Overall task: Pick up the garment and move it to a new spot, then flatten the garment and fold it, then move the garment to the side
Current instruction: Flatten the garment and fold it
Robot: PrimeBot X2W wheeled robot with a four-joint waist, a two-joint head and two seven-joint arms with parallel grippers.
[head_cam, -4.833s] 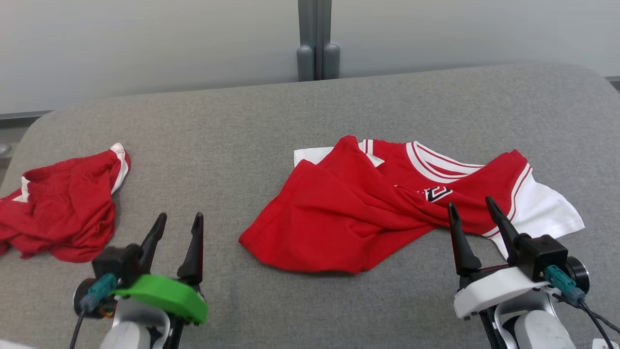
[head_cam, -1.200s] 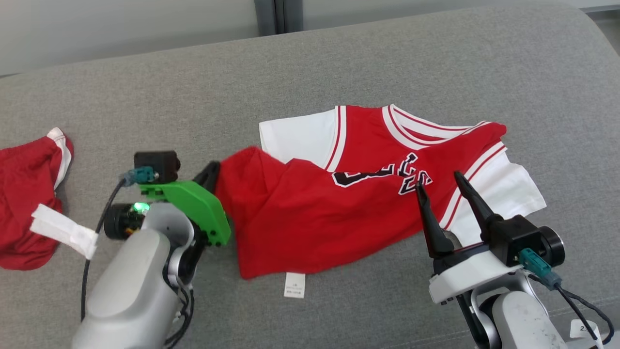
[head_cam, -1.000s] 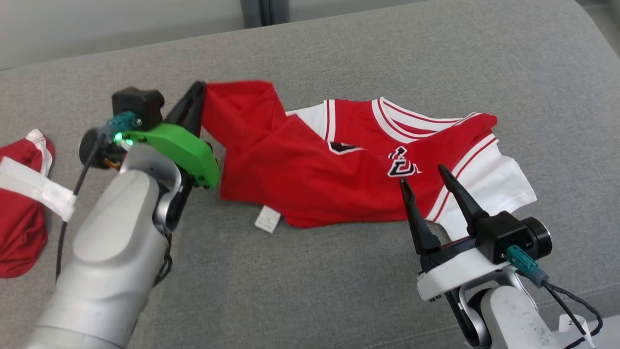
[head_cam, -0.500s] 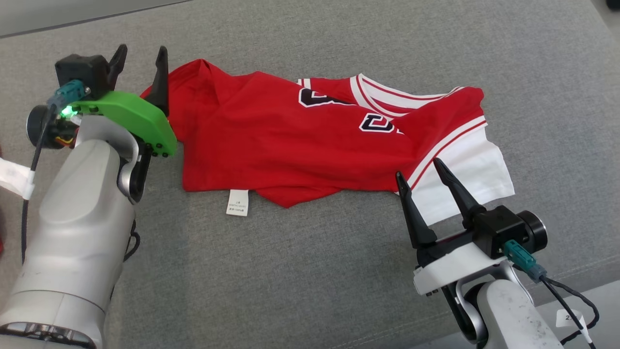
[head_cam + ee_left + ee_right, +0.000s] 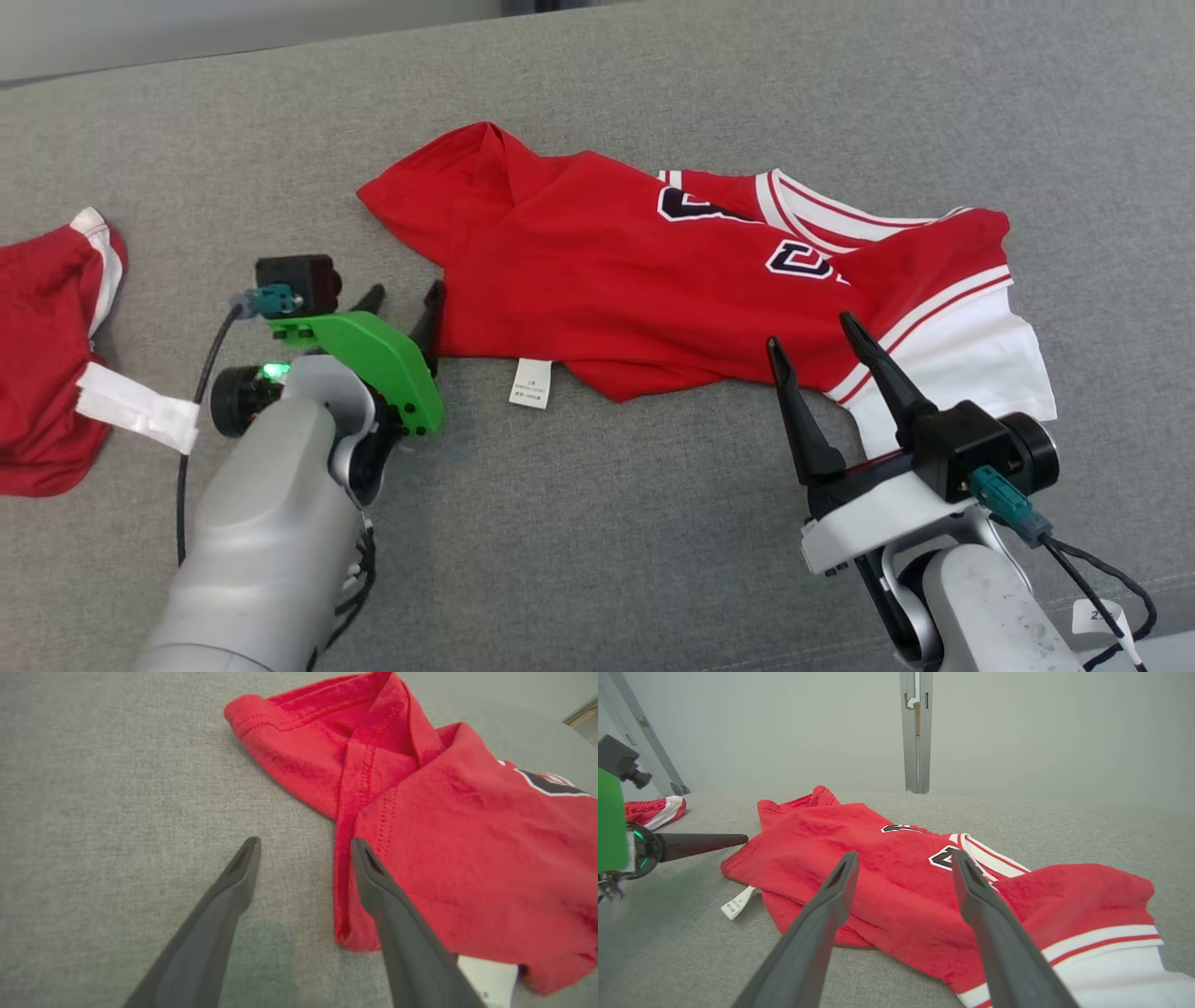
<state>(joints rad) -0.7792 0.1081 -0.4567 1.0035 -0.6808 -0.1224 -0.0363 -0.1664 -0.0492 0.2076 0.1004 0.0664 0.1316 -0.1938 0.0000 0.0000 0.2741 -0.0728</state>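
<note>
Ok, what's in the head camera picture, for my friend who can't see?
A red and white basketball jersey lies rumpled on a grey cushion. The left gripper, fingers open, sits at its left edge; the right gripper, also open, hovers near its white sleeve. Far left lie red shorts.

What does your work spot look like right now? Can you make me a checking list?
Surface: grey fabric pad, flat.
Job's things: red-and-white jersey lies rumpled, not folded; white care label sticks out.
Clutter: red shorts bunched at the left.
Grippers: left gripper open beside the jersey's edge; right gripper open near the white sleeve; both hold nothing.
Cables: black cable at left wrist, white tape on it; second cable at right wrist.
Surroundings: pale wall, grey post.
</note>
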